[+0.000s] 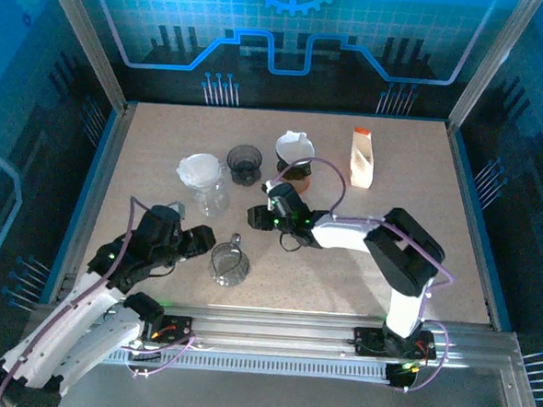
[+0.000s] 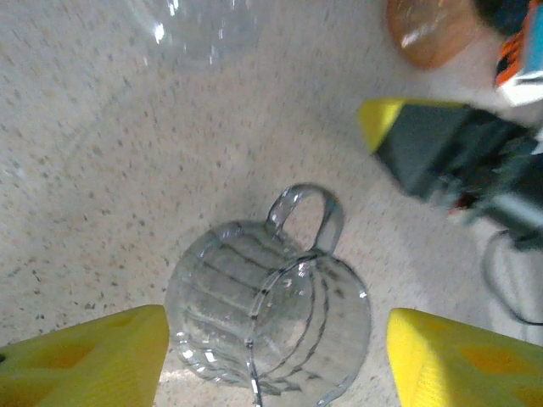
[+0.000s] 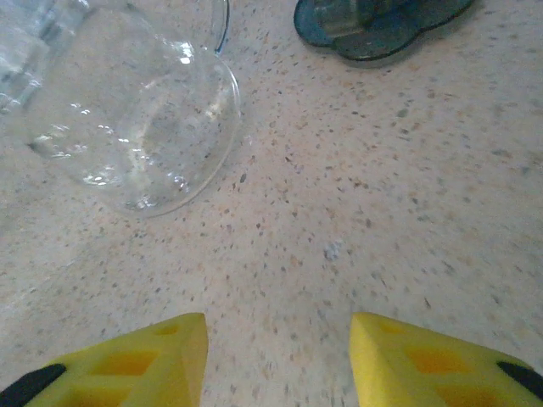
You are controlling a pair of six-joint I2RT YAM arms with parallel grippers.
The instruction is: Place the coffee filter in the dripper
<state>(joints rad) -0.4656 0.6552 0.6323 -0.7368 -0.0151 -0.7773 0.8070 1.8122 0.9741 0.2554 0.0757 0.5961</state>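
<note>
Glass mug (image 2: 267,314): lower rim cut by the bottom edge. Orange-brown vessel (image 2: 428,30) cropped at top (kind indeterminate). Dark dripper (image 3: 377,25): cropped above its base.

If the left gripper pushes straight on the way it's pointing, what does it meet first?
The glass mug: it sits directly ahead of the open left gripper, with nothing before it. How near it is stays hard to judge.

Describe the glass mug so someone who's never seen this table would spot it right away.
Start at the table and find the metal rail along its near edge; the glass mug is the object standing closest to that rail, left of centre. Unlike the taller clear carafe behind it, it is short and ribbed, has a looped handle and carries nothing white on top.
</note>
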